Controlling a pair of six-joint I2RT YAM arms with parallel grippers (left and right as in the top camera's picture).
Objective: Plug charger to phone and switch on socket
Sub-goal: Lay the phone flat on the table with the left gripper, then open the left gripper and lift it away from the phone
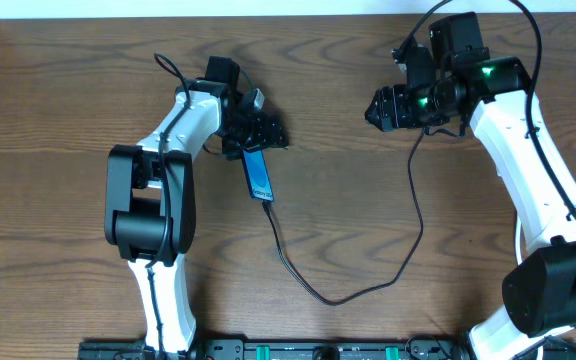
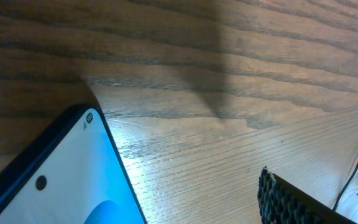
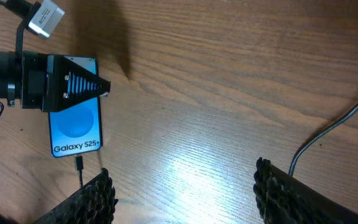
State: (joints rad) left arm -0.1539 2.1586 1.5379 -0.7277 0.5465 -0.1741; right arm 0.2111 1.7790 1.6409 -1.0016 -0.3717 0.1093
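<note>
The phone (image 1: 259,180) lies tilted on the table with its blue screen up; the right wrist view shows "Galaxy S25+" on it (image 3: 76,127). The black charger cable (image 1: 338,297) runs from the phone's near end in a loop across the table and up under the right arm. Its plug tip (image 3: 79,163) sits at the phone's bottom edge. My left gripper (image 1: 256,132) hovers over the phone's far end, open, with a gap between the phone (image 2: 73,180) and its one visible finger (image 2: 291,200). My right gripper (image 3: 182,186) is open and empty over bare table (image 1: 380,108). The socket is out of view.
The wooden table (image 1: 68,80) reaches to a pale wall strip at the back. The right arm (image 1: 528,170) stands along the right side and the left arm (image 1: 153,200) along the left. A stretch of cable (image 3: 328,134) lies by the right gripper.
</note>
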